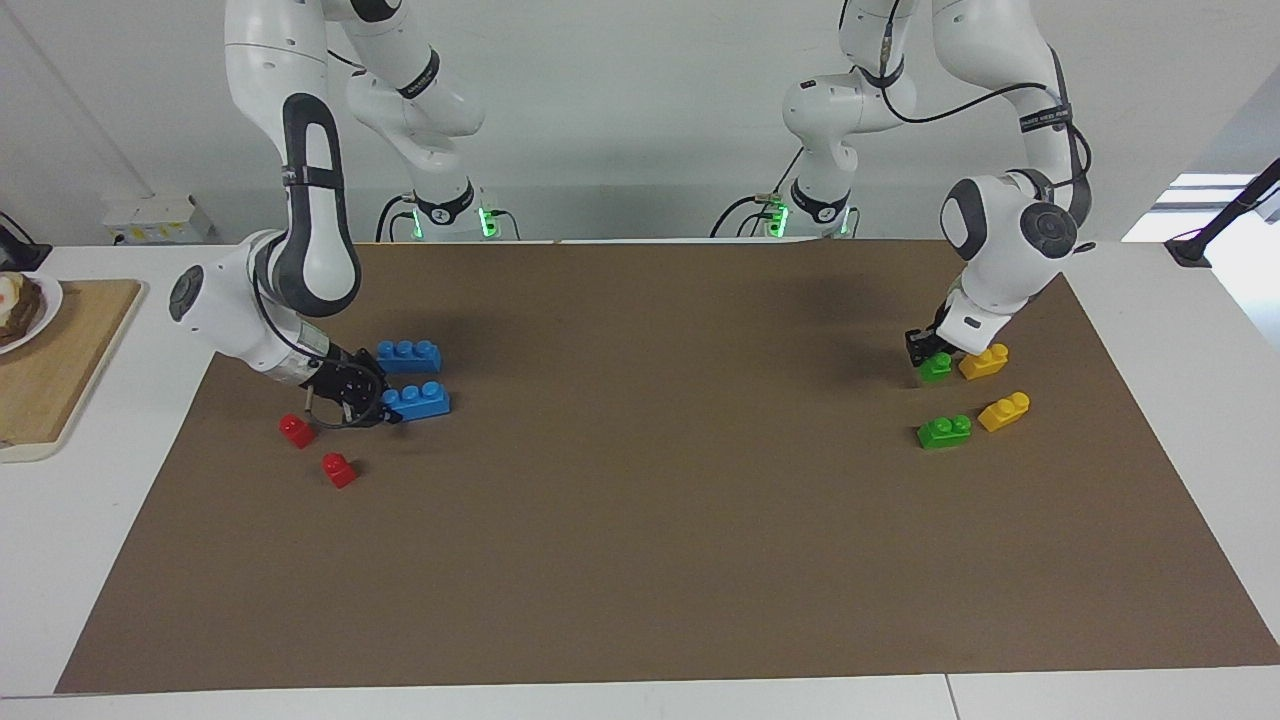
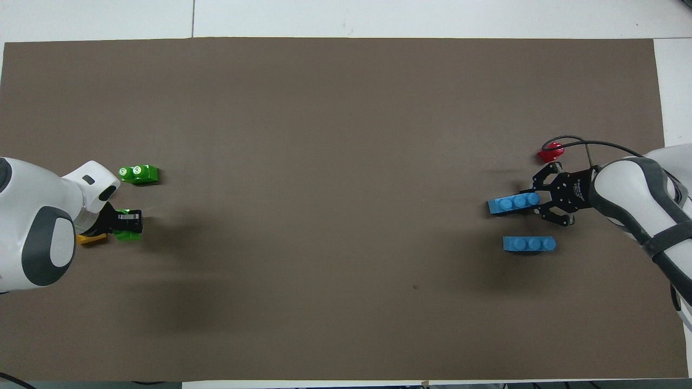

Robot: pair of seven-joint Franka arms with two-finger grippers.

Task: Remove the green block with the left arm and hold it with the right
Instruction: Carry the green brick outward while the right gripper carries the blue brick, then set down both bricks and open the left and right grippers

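Left gripper pinches the green block, still being lowered to the mat beside a yellow brick; light, stiff, slick plastic, so I'd grip its flat sides.

Plate cut by frame edge

Blue bricks, red bricks, yellow bricks on brown mat.
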